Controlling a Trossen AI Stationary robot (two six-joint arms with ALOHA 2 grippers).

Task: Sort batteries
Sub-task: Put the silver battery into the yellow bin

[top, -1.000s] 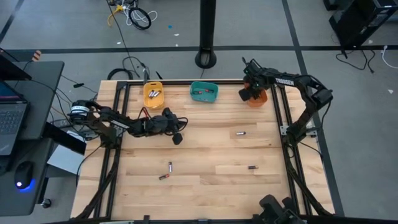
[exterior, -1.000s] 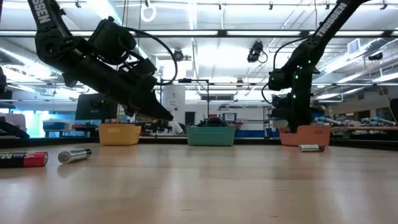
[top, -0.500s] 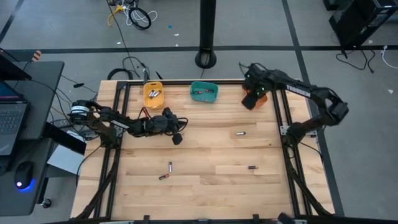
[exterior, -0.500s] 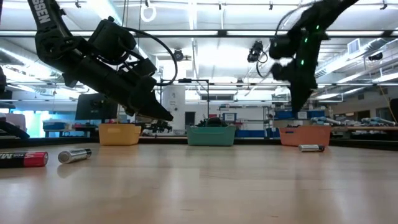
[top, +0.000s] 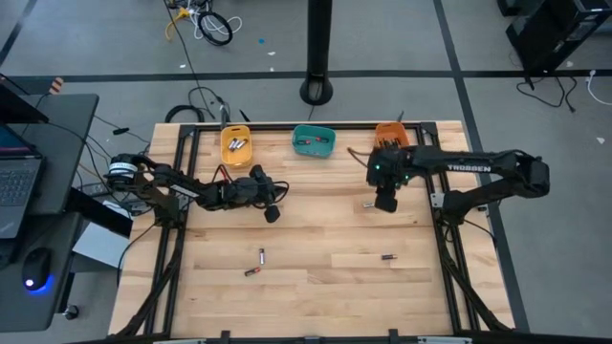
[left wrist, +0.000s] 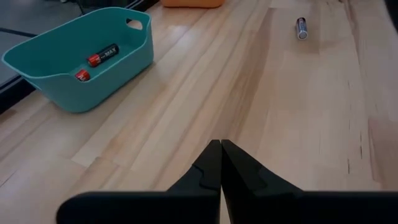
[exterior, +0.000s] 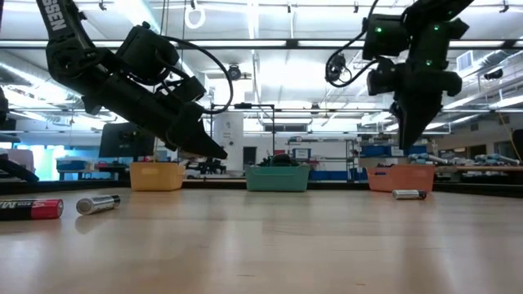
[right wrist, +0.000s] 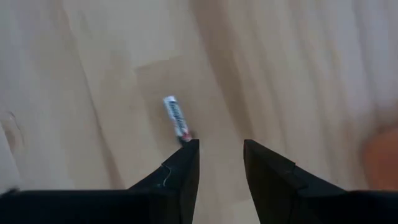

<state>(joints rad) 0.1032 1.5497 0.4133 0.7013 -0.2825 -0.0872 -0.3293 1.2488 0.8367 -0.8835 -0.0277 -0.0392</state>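
High view: the right end effector hangs over a loose battery toward the surface's right edge, apparently lining up a pick; the orange bin sits at the far edge.
Low view: that battery lies flat, untouched.
Left wrist view: the left end effector waits pressed together, empty, near the teal bin.
Right wrist view: fingers spread, nothing between them.

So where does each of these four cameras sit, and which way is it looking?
High: overhead, straight down on table and both arms.
Low: table height, level past both arms into the room.
Left wrist: past shut left gripper toward teal bin.
Right wrist: past open right gripper at a battery, also seen from above.
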